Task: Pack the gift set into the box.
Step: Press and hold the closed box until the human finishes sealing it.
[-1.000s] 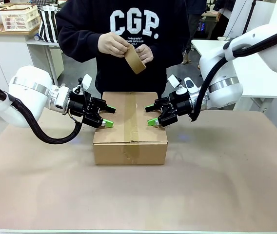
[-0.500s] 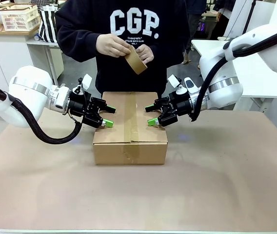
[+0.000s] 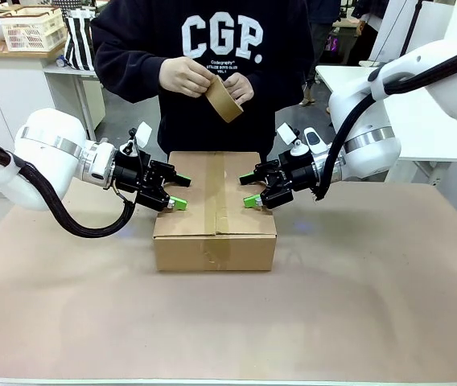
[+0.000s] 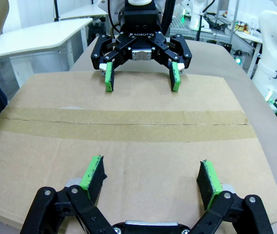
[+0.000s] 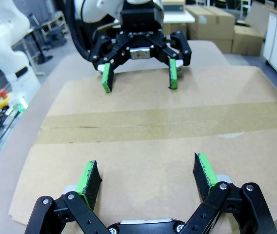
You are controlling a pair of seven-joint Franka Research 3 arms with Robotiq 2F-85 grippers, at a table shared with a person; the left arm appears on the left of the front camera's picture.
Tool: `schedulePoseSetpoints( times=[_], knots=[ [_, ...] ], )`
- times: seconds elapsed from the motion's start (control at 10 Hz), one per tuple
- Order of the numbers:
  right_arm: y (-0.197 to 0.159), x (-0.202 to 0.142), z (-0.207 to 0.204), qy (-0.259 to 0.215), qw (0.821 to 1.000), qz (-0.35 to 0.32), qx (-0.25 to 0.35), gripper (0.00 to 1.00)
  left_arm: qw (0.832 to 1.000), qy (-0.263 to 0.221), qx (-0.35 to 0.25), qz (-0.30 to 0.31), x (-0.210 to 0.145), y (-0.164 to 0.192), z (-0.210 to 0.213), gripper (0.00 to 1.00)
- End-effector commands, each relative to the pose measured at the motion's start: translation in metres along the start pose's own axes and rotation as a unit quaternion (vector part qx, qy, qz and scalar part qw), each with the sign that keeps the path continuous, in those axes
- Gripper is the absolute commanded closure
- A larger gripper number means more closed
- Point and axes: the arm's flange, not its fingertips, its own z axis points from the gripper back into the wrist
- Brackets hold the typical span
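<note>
A closed brown cardboard box [image 3: 215, 201] sits at the centre of the frame on a table [image 3: 373, 289] covered in brown paper. Its top flaps are shut, and a strip of brown tape [image 3: 219, 193] runs along the seam from the far edge to the near edge and down the front face.

The robot's left hand [image 3: 179, 191] reaches in from the left of the frame, level with the box top at its left edge. Its two green-padded fingers are spread wide apart and hold nothing. The right hand [image 3: 249, 189] mirrors it from the right of the frame, at the box's right edge. Its fingers are also spread wide and empty.

In each wrist view, that arm's own fingers lie low over the bare cardboard at the bottom of the frame. The tape crosses the middle, and the other arm's hand faces back from the top of the frame. Whether any pad touches the cardboard cannot be told.

Behind the box, at the top centre of the frame, a person [image 3: 212, 121] in a dark sweatshirt with large white letters stands at the far side of the table. The person's hands [image 3: 187, 75] are raised at chest height above the box, both on a roll [image 3: 222, 98] of brown tape.

A white basket [image 3: 31, 28] sits on a shelf at the upper left of the frame
</note>
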Motion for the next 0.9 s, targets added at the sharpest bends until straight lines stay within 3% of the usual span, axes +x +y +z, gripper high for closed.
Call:
schedulePoseSetpoints(
  times=[0.0, 0.8],
  knots=[
    [0.0005, -0.0028, -0.0007, 0.003, 1.0, -0.002, 0.0, 0.0, 1.0, 0.002, 0.0, 0.002, -0.0031, -0.0013, -0.0002, 0.0],
    [0.0005, -0.0028, -0.0007, 0.003, 1.0, -0.002, 0.0, 0.0, 1.0, 0.002, 0.0, 0.002, -0.0031, -0.0013, -0.0002, 0.0]
  ],
)
